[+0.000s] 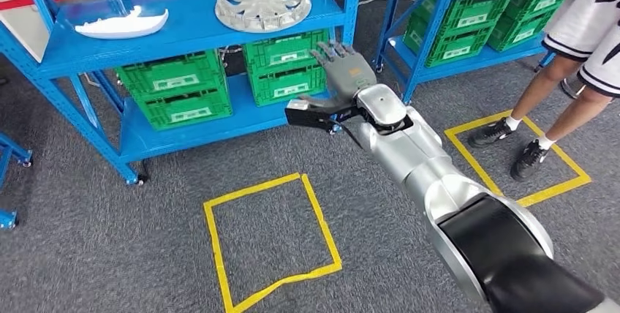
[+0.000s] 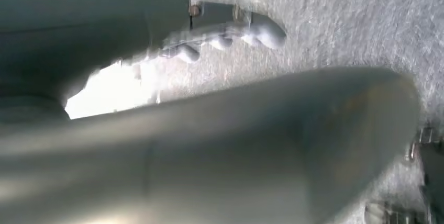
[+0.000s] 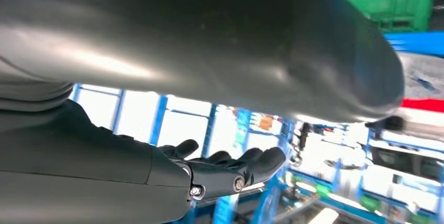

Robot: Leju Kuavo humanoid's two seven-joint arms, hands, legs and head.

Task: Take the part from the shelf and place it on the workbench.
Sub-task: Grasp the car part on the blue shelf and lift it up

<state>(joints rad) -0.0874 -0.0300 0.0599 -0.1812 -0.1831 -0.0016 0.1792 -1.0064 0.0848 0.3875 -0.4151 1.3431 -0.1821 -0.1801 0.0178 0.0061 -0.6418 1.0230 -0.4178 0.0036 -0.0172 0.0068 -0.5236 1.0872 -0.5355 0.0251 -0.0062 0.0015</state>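
A round silver wheel cover (image 1: 263,0) lies on the top level of the blue shelf (image 1: 183,39), and a white curved part (image 1: 121,24) lies to its left. My right hand (image 1: 342,72) is raised in front of the shelf's right post, below and right of the wheel cover, fingers spread and holding nothing. In the right wrist view its fingers (image 3: 230,169) stretch out toward the shelf frame. My left hand (image 2: 220,25) hangs over grey carpet, its fingers loosely extended with nothing in them.
Green crates (image 1: 175,90) fill the shelf's lower level. A second blue shelf (image 1: 468,28) with green crates stands at the right. A person (image 1: 577,42) stands in a yellow tape square (image 1: 556,181). Another yellow tape square (image 1: 270,243) marks the carpet ahead.
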